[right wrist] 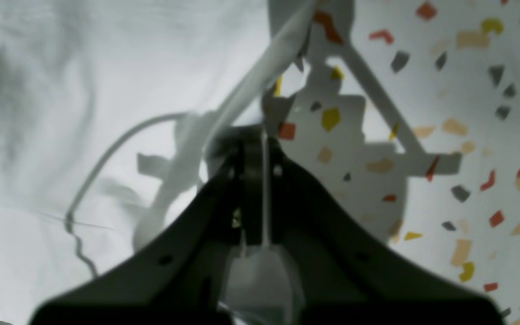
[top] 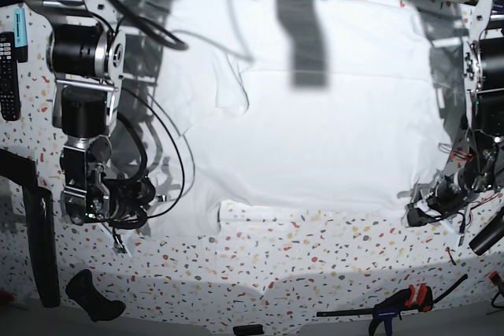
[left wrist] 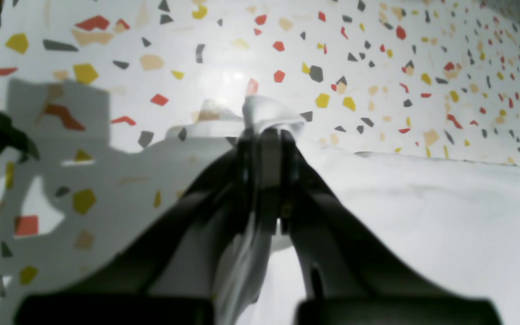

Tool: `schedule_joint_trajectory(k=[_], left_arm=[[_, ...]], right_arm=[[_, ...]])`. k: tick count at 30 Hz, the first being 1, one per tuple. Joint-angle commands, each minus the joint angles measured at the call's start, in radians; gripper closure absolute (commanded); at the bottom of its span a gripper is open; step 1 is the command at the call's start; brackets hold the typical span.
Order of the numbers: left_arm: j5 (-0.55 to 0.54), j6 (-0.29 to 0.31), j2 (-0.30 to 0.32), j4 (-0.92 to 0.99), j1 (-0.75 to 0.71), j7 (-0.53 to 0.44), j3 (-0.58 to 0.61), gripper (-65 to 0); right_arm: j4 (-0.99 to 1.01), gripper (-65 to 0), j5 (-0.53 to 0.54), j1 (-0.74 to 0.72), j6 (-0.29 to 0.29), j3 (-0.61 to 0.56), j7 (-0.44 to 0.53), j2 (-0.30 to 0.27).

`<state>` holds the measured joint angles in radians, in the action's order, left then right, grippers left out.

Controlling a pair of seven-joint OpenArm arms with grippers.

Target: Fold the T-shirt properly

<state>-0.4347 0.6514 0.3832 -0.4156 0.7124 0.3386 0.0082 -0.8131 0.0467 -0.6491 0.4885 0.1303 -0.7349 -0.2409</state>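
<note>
The left hand, at the centre of its wrist view, is pressed together, pinching a bunched edge of the white T-shirt. The right hand is likewise clamped on a thin fold of shirt cloth. In the base view the T-shirt lies spread across the speckled surface, filling the upper middle of the frame
</note>
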Motion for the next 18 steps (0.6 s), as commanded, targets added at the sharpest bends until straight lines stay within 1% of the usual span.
schedule_joint_trajectory(k=[1, 8, 9, 12, 14, 18], left_arm=[[-0.02, 0.008, 0.019, -0.027, 0.036, -0.017, -0.001, 0.0], [-0.02, 0.008, 0.039, -0.071, 0.035, -0.006, -0.001, 0.0], [-0.029, 0.008, 0.04, -0.074, 0.036, 0.007, -0.001, 0.0], [-0.115, 0.008, 0.048, -0.084, 0.036, 0.066, -0.001, 0.0], [-0.159, 0.008, 0.053, -0.091, 0.036, 0.088, -0.001, 0.0], [-0.161, 0.008, 0.058, -0.113, 0.036, 0.089, -0.001, 0.0]], right_arm=[[-0.035, 0.0, 0.009, -0.037, 0.01, 0.001, 0.016, -0.006], [-0.13, 0.0, 0.011, -0.041, 0.011, 0.001, 0.007, -0.012], [-0.132, 0.0, 0.019, -0.046, 0.011, 0.001, 0.003, -0.015], [-0.131, 0.0, 0.04, -0.068, 0.015, 0.0, 0.002, -0.034], [-0.131, 0.0, 0.043, -0.09, 0.021, 0.0, 0.0, -0.049], [-0.131, 0.0, 0.104, -0.134, 0.062, -0.001, -0.032, -0.079]])
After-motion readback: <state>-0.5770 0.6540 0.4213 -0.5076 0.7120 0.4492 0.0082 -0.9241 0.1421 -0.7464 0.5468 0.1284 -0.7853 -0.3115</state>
